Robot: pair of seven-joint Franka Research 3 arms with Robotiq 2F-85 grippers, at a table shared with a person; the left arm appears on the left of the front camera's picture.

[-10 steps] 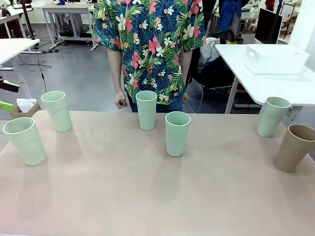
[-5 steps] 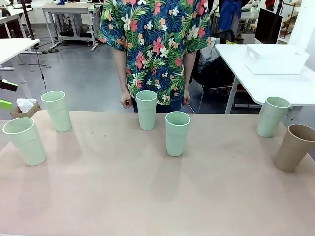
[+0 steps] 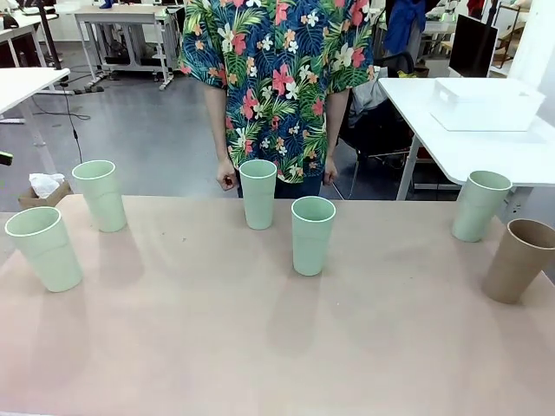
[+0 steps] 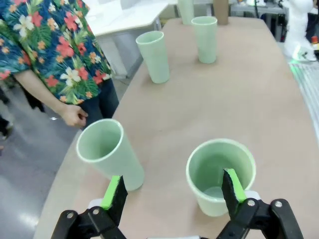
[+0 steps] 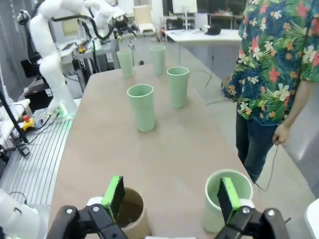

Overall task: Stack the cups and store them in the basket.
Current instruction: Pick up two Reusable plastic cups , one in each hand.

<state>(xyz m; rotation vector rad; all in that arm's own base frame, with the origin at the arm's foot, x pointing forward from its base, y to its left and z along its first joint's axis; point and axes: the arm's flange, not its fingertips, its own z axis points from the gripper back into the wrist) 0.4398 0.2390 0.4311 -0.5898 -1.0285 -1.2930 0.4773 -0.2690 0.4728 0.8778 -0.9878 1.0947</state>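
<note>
Mint cups (image 3: 312,236) and a tan cup (image 3: 518,260) stand unstacked across the worktop (image 3: 260,347), left gripper (image 4: 174,185) and right gripper (image 5: 169,192) both spread open, empty, while the basket (image 3: 486,108) waits on a neighbouring worktop (image 3: 520,158) beyond the far-right corner.

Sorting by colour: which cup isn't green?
The brown cup, far right in the front view. It alone is tan; the other five are mint green.

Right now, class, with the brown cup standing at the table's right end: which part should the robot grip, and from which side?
Probably its rim, from above with the right gripper: the brown cup stands upright, mouth open, so one finger can drop inside and one outside the wall.
</note>
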